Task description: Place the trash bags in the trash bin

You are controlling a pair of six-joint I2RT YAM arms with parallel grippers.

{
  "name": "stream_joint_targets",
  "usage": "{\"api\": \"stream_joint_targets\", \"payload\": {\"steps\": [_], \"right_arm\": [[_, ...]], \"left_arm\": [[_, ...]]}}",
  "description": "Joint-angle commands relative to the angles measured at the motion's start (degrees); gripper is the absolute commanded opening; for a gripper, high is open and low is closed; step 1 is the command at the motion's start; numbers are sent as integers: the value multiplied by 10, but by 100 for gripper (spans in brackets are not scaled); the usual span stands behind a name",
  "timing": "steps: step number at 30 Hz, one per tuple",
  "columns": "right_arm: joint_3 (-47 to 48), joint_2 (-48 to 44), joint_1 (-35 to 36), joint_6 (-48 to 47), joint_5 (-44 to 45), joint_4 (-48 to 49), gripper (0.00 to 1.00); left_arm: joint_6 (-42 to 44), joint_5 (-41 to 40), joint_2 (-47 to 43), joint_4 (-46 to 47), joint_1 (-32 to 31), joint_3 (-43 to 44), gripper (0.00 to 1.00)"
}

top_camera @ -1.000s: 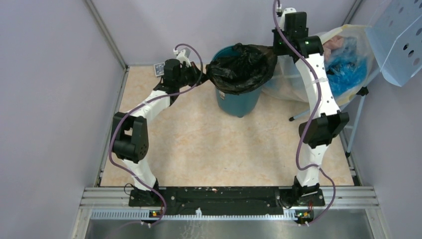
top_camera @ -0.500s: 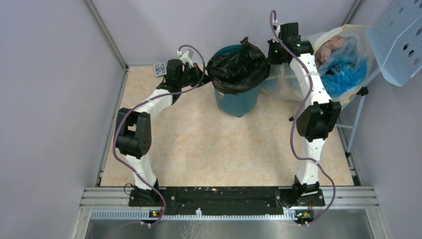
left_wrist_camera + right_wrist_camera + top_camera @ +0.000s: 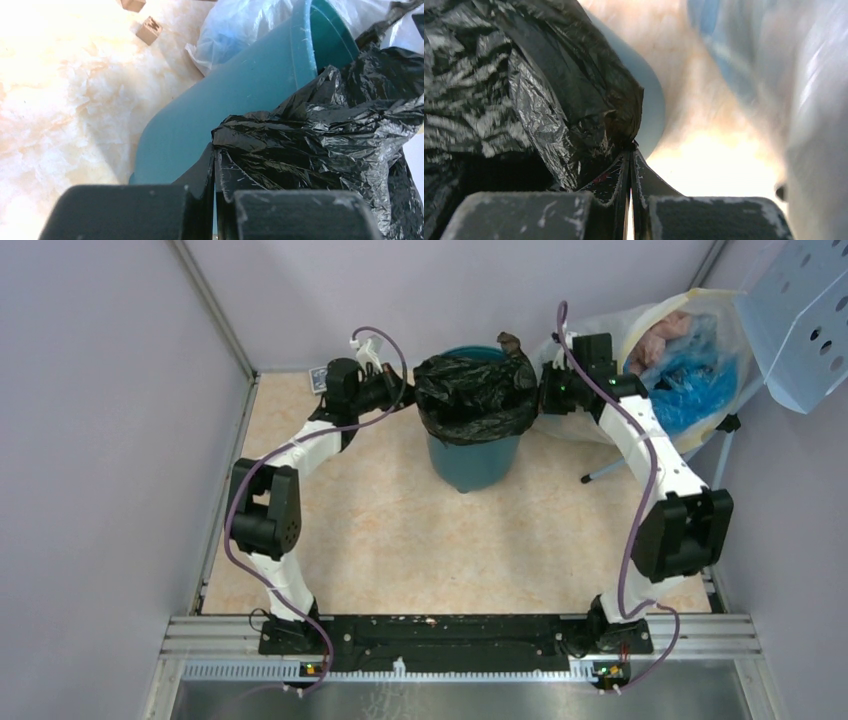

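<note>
Jaws on both our arms are pressed together, each pinching the edge of the trash bag (image 3: 472, 390). The bag lies crinkled and glossy across the mouth of the trash bin (image 3: 470, 462) and spills down over the outside of the rim on the left and right, while a strip of teal rim shows at the back. The bin stands upright toward the far side of the table (image 3: 400, 540), between our two arms. Our left gripper (image 3: 215, 150) sits at the bin's left side, clamped on a fold of black plastic. Our right gripper (image 3: 630, 150) sits at the bin's right side, nipping a bunched corner of the bag. Behind our right arm a translucent sack (image 3: 690, 350) with blue and pink contents leans just beside the bin.
</note>
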Motion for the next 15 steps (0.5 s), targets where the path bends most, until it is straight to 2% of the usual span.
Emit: {"api": "stream_joint_targets", "payload": {"steps": [1,11,15], "right_arm": [[-85,-94,47,47,-19,42,0],[-278,-241,168,119,31,79,0],[-334,-293,181,142,50,98,0]], "left_arm": [[-13,46,-56,27,-3,-34,0],[20,58,-54,-48,4,11,0],[22,68,-44,-63,5,29,0]]}}
